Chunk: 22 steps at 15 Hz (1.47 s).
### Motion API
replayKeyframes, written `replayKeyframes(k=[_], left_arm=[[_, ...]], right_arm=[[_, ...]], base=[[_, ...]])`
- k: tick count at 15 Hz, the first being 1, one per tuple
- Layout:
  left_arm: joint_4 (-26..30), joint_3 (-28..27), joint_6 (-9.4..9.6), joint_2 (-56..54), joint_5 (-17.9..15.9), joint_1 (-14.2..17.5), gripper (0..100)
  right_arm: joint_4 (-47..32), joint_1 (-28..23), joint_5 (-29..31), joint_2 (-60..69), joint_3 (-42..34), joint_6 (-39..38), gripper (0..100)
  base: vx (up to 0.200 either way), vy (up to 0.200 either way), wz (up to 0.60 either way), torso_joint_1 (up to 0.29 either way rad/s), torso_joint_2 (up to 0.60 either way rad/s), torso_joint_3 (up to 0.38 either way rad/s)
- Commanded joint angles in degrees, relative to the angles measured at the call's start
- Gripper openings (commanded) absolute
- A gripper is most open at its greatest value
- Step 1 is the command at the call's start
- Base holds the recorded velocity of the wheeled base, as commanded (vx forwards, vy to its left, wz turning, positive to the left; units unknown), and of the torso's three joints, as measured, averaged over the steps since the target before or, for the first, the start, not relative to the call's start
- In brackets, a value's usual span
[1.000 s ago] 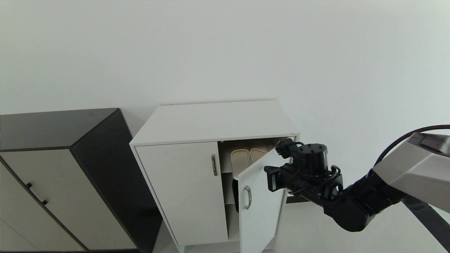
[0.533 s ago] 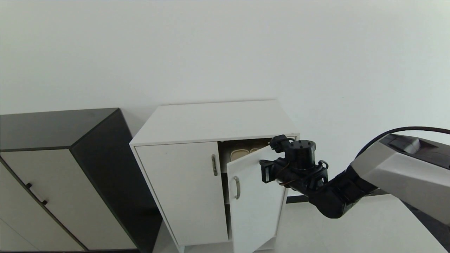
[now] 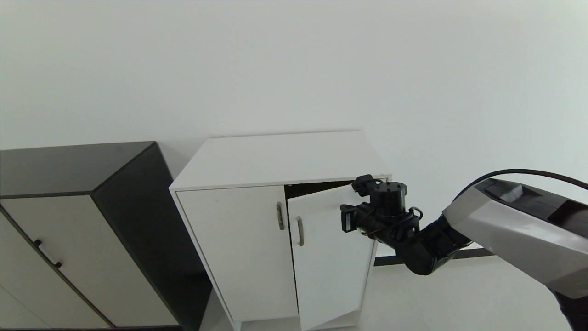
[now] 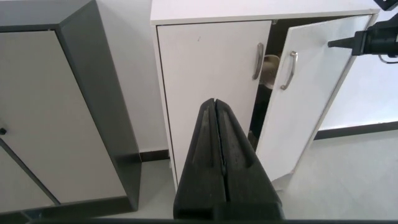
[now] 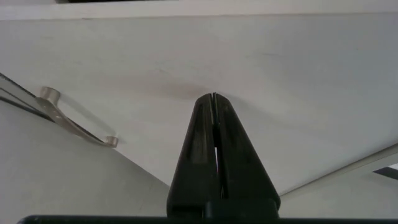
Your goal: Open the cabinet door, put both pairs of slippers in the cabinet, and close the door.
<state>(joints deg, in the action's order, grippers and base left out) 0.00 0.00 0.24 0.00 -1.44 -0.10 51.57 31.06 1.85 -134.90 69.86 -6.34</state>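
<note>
Door: right cabinet door (image 3: 330, 248), lower centre of head view, ajar; we judge it light and rigid.
Right gripper (image 5: 214, 98): pinched together, empty, tip at the door face.
Left gripper (image 4: 214, 102): pinched together, empty.
Hold: we'd push near the handle (image 3: 300, 231).

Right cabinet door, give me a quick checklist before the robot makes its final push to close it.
1. Right door fully shut: not ok, ajar, dark gap along its top edge.
2. Right gripper on the door face: ok, shut, tip against the panel.
3. Opening free of obstruction: ok, nothing pokes out; a beige slipper sits inside.
4. Both pairs inside: cannot tell, interior mostly hidden.
5. Left door shut: ok.
6. Left gripper clear of the doors: ok, shut, held back.
</note>
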Motion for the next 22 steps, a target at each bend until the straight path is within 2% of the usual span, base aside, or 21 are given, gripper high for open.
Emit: replayKeyframes(k=[1,8,22], left_arm=[[0.0,0.0,0.02,0.0,0.0,0.0,0],[0.0,0.0,0.02,0.0,0.0,0.0,0],[0.0,0.0,0.02,0.0,0.0,0.0,0]], right_arm=[[0.0,-0.6,0.1,-2.0,1.7,0.0,0],[-1.8,-1.9,0.0,-4.2,5.5,0.0,0],[-1.9,-3.1,0.1,-6.1,7.4,0.0,0]], base=[[0.0,0.0,0.0,0.0,0.0,0.0],[0.0,0.0,0.0,0.0,0.0,0.0],[0.0,0.0,0.0,0.0,0.0,0.0]])
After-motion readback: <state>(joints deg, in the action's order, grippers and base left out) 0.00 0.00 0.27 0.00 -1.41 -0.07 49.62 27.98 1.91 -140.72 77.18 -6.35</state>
